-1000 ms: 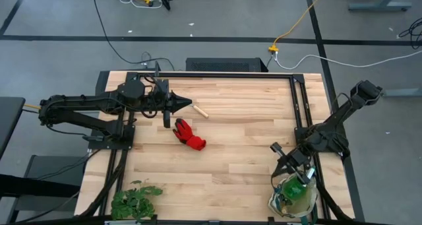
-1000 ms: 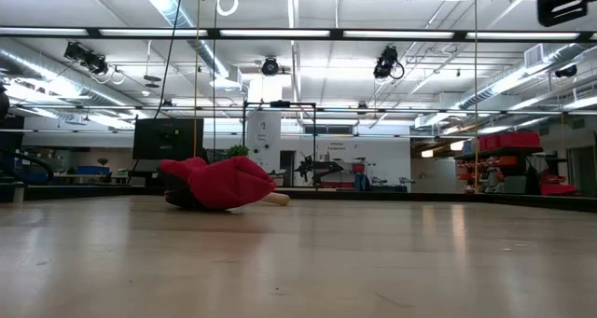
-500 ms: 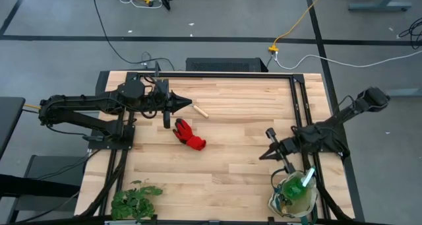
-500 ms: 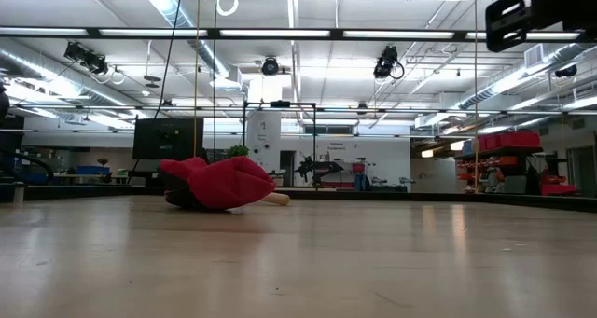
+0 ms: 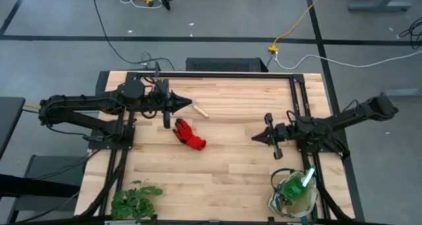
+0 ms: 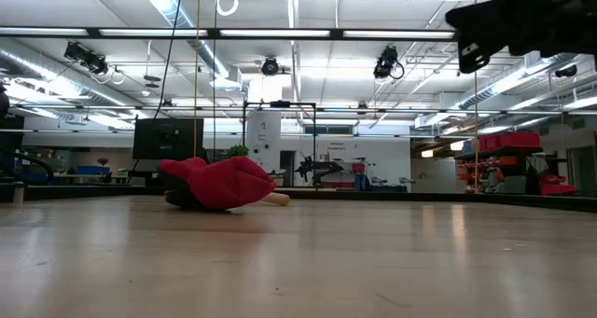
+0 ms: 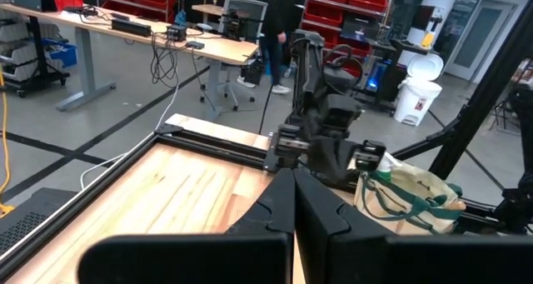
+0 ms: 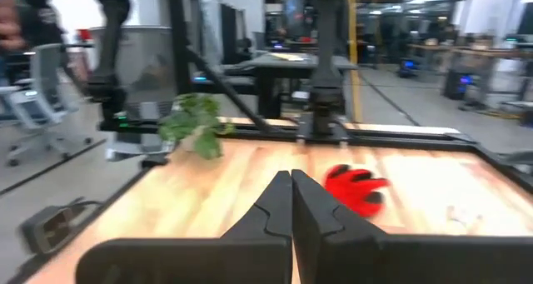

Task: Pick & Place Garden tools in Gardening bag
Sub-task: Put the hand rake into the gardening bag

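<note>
A red glove (image 5: 190, 135) lies flat on the wooden table, left of its middle; the right wrist view shows the glove (image 8: 354, 189) too. Just beyond it a wooden handle (image 5: 200, 111) lies on the table, its other end hidden under my left gripper (image 5: 190, 106), which hovers shut and level above it, touching nothing. My right gripper (image 5: 253, 138) is shut and empty, pointing level toward the glove from the table's right. The cream gardening bag (image 5: 272, 200) stands at the near right corner with a green spray bottle (image 5: 294, 189) inside.
A leafy green plant bunch (image 5: 135, 202) lies at the near left corner. Black frame rails run along the far edge (image 5: 224, 74) and both sides. Bare wood stretches between the glove and my right gripper.
My right gripper has swung from above the bag toward the table's far edge and middle, turning until it points at the left side. It has stayed shut and empty. The glove, the wooden handle and the bag have not moved.
</note>
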Robot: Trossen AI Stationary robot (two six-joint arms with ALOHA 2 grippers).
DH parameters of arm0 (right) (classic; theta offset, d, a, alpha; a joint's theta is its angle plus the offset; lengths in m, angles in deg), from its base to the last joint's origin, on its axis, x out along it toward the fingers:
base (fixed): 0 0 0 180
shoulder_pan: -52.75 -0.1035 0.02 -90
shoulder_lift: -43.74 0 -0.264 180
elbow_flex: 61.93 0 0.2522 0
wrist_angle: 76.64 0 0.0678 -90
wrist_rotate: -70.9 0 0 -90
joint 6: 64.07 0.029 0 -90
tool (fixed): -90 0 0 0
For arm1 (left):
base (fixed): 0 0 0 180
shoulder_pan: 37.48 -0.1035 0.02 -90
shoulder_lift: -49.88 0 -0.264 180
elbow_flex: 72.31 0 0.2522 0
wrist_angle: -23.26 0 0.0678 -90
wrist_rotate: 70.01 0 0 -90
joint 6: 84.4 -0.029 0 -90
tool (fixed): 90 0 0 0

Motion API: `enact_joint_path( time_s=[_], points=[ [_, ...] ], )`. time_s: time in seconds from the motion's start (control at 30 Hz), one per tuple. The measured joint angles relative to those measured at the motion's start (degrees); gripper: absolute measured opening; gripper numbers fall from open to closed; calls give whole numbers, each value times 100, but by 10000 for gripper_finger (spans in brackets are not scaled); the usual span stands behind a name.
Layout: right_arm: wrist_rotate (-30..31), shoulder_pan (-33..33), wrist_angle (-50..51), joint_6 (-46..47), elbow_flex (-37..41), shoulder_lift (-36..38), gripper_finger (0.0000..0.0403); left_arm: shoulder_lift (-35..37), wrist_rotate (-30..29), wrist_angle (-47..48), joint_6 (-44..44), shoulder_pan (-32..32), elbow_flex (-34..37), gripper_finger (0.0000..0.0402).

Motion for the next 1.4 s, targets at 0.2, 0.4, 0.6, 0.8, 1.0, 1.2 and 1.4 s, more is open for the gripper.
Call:
enact_joint_path(
  time_s=[0.2, 0.4, 0.6, 0.8, 1.0, 1.2, 1.4],
  points=[
    [-93, 621, -2, 4, -2, 0, 0, 0, 0, 0, -107, 0, 0, 2],
    [-361, 950, -17, 17, -4, 0, 0, 0, 0, 0, -182, 2, 0, 2],
    [-509, 1008, 594, -51, -599, -4, 0, -1, 0, 0, -182, 1, 0, 2],
    [-505, 1010, 1477, -285, -1358, -4, 0, 0, 89, 14, -394, 0, 0, 2],
    [-345, 1013, 1755, 75, -1787, -2, 0, 0, 271, 120, -615, 0, 0, 2],
    [-264, 1013, 2092, 517, -2100, -2, 0, 0, 293, 482, -615, 0, -2, 2],
    [-297, 1013, 2288, 791, -2225, -2, 0, 0, 302, 840, -580, 2, -2, 2]
  ],
)
